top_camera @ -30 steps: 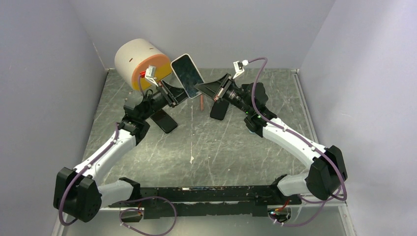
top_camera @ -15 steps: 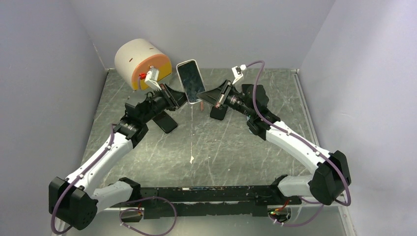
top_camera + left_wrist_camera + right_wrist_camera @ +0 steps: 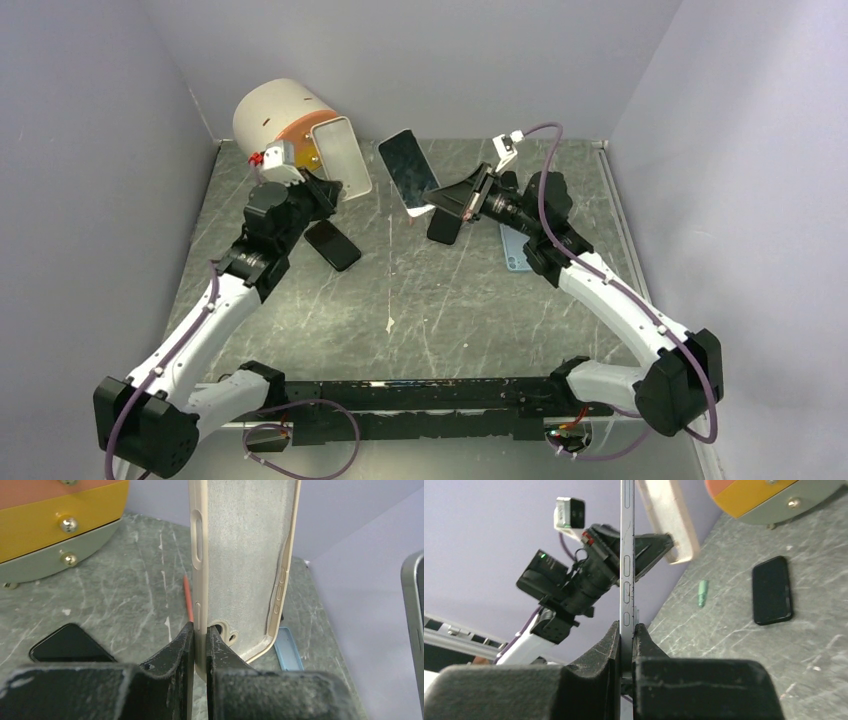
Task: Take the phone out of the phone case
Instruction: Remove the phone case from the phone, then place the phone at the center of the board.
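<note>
Beige case (image 3: 245,555) pinched in my left hand (image 3: 199,631); my right hand (image 3: 626,630) pinches the phone (image 3: 408,168) (well apart).

The phone case (image 3: 340,155) is held up at back left in the left pincer (image 3: 200,637), just before a small round chest of drawers; the phone (image 3: 410,172) is held up in the right pincer (image 3: 627,635), right of the phone case and apart from it; on the surface (image 3: 420,300) below lie a second phone (image 3: 333,245) to the left, a third phone (image 3: 445,226) near centre, and a spare case (image 3: 514,250) farther right.
</note>
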{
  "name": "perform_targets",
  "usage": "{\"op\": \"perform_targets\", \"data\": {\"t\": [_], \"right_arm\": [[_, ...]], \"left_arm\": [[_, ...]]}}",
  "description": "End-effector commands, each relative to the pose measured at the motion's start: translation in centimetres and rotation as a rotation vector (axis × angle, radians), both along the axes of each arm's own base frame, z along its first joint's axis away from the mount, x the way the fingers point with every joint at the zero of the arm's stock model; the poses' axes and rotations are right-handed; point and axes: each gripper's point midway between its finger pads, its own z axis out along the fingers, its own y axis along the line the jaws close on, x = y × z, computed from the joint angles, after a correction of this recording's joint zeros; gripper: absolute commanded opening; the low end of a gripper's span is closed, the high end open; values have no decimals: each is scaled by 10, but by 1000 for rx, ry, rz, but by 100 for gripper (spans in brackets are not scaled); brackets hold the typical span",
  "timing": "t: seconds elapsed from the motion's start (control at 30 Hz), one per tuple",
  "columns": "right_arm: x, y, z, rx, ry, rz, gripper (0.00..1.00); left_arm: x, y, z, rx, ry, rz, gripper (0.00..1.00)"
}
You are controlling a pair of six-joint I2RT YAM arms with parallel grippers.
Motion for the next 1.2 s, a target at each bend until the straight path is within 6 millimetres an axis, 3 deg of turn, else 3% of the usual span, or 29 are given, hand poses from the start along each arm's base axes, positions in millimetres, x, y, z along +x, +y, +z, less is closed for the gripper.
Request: {"op": "perform_targets", "data": {"t": [0.0,0.2,0.53,0.63,0.77,0.87,1.0,1.17], "right_arm": [[19,-33,21,-17,-113,-74,0],[57,-97,-25,-181,-78,-218,0],[129,-247,-112,-446,57,-528,0],[148,-280,-140,-465,126,-560,0],[169,-310,-173,-496,216,-568,0],[186,-321,-204,-540,252,-549,0],[210,-330,-233,-531,282,-520,0],[233,-332,-251,-475,301,-500,0]], "left_arm": [[-11,16,1,34,13,46,2],[-36,20,-33,-9,127,-24,3],[-71,8,-79,-72,250,-170,2],[-76,4,-95,-83,277,-192,3],[-77,2,-115,-87,297,-209,2],[-76,-1,-128,-90,307,-220,2],[-75,0,-134,-97,316,-209,2],[-75,0,-135,-93,318,-209,3]]}}
